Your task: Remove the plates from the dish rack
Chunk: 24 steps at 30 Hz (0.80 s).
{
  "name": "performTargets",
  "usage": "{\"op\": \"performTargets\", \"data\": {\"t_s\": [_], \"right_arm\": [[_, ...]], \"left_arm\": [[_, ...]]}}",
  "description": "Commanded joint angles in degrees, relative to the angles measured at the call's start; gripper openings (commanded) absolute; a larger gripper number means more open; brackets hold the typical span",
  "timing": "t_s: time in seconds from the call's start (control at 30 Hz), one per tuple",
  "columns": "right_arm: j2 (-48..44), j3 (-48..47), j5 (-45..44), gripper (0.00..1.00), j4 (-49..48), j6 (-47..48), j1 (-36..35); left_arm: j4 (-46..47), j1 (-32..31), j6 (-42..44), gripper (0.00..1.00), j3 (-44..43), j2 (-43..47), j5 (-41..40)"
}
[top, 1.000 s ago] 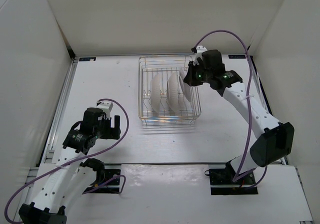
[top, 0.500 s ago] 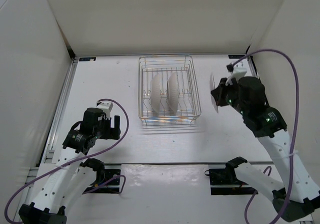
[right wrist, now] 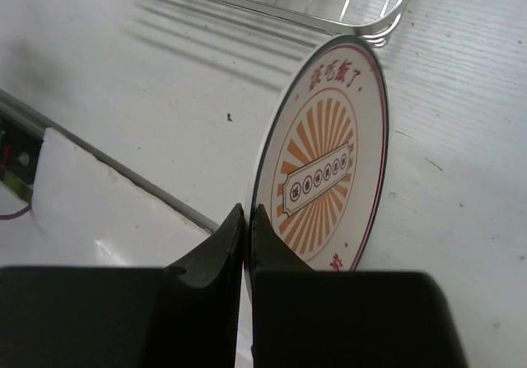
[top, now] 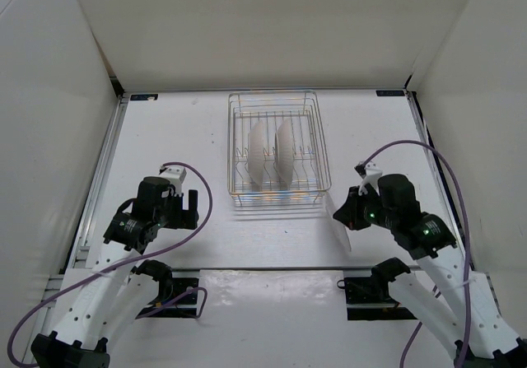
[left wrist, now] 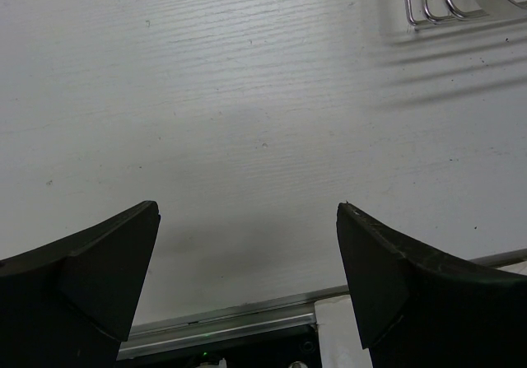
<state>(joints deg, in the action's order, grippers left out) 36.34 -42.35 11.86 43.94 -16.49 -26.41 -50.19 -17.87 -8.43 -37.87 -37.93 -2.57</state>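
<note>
While the right hand (right wrist: 247, 216) pinches the rim of the orange-motif plate (right wrist: 329, 154) (held on edge, close to the tabletop (left wrist: 247, 96)) at 4 o'clock from the dish rack (top: 324, 150), two other plates (top: 257, 150) stand upright inside the rack. The left hand (left wrist: 247, 207) hangs spread at 8 o'clock from it.

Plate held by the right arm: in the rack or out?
Out. The right gripper pinches the plate by its rim, on edge, outside the rack, off its near right corner.
</note>
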Motion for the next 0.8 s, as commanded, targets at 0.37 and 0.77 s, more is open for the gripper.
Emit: {"op": "performTargets", "data": {"t_s": [0.37, 0.77], "right_arm": [[0.7, 15.5, 12.0, 0.00, -21.9, -8.6, -5.0], [4.8, 15.5, 9.0, 0.00, -21.2, -5.8, -10.1]], "left_arm": [[-0.5, 0.0, -0.2, 1.00, -1.2, -0.8, -0.7], [-0.3, -0.1, -0.1, 1.00, -1.2, -1.4, -0.8]]}}
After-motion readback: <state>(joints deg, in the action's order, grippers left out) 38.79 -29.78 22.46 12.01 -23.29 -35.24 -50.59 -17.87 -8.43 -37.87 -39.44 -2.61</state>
